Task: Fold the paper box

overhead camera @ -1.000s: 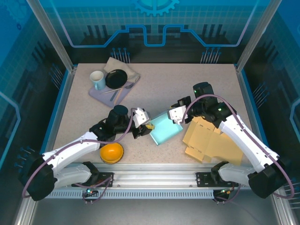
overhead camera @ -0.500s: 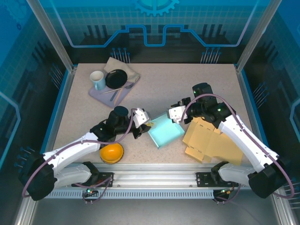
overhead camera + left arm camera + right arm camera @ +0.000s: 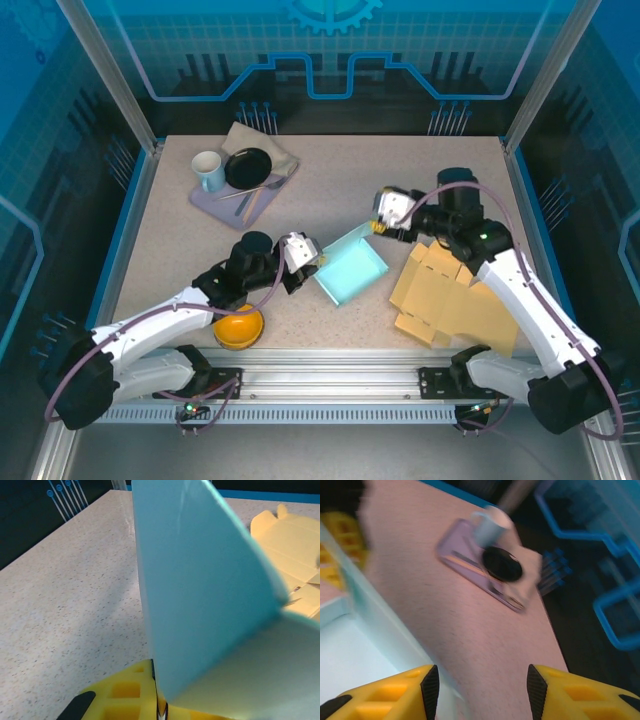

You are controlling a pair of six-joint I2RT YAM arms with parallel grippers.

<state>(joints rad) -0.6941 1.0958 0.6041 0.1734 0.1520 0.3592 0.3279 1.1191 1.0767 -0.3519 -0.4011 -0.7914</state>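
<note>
The left jaws are pinched shut on the near left wall of the pale blue paper box [image 3: 352, 272], which sits half-formed in the middle of the speckled surface [image 3: 340, 190]. The right jaws stand apart, holding nothing, just off its far right corner. With only one thin wall gripped, the free walls may spring flat. A tug could also crease the paper or slide it onto the flat tan cardboard sheets [image 3: 450, 300] at right.

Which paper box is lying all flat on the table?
The tan box lies flat and unfolded. The blue box has walls standing up, and the left gripper pinches its edge.
</note>
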